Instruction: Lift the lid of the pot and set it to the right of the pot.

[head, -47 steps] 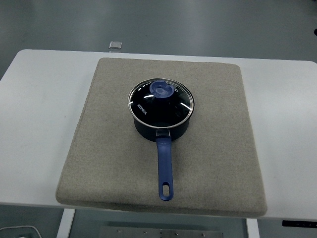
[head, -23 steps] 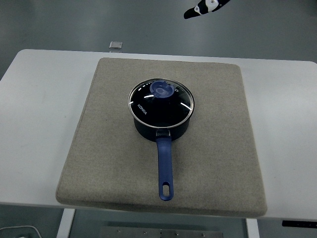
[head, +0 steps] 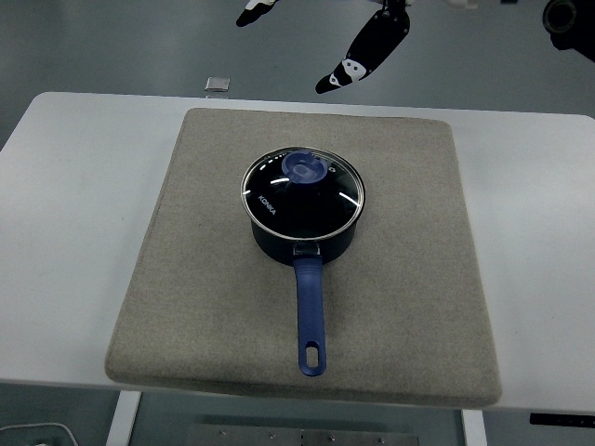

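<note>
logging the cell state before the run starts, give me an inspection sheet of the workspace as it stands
Surface: white table with a square beige felt mat on it.
Job's things: dark blue saucepan mid-mat, long blue handle toward the near edge; round glass lid with blue knob still seated on it.
Clutter: small clear square object at the table's far edge.
Hands: black fingertips show at the top, beyond the table; whose they are and their state unclear.
Cables: nothing seen.
Surroundings: grey floor.

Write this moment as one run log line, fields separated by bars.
lid: on pot | pot: on mat, handle toward near edge | hand: above far edge, touching nothing
</note>
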